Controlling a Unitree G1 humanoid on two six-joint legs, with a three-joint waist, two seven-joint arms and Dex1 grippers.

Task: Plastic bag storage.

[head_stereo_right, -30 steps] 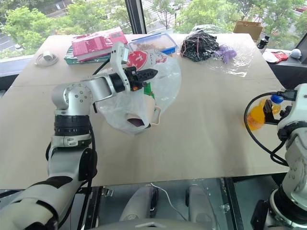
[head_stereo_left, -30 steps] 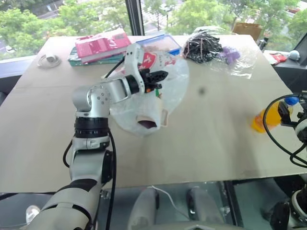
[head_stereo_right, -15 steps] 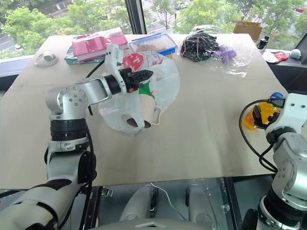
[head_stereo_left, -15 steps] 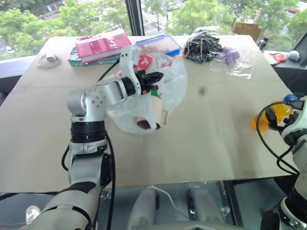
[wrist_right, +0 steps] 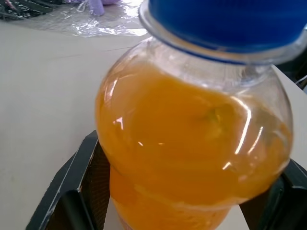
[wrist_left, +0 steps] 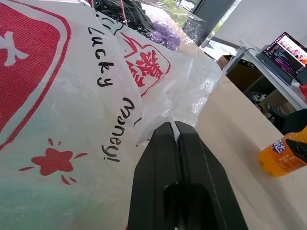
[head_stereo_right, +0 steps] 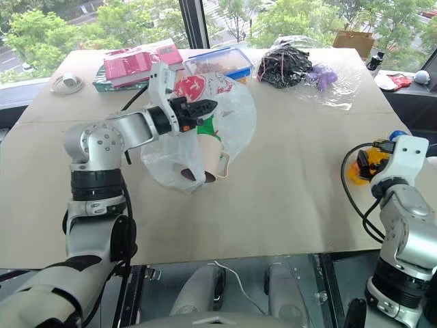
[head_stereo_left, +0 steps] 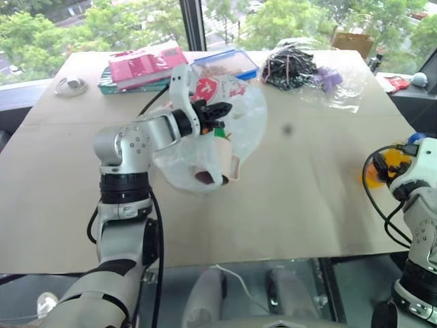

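Left gripper, fingers pinched on the crinkly translucent white plastic bag, lifts it mid-worktop for loading; right gripper's wide fingers flank an orange drink bottle near the right edge.

Left arm: silver-grey metal segments, cylindrical joint housings, black ribbed ring between them, small screw holes on round shoulder of joint. Black cable looped alongside forearm. White wrist bracket above left gripper; its fingers matte black, tapering, with small orange-red part at base. Right arm: same silver-grey casing, white wrist block, black cables looping beside it. Right gripper: fingers black, flat-sided.
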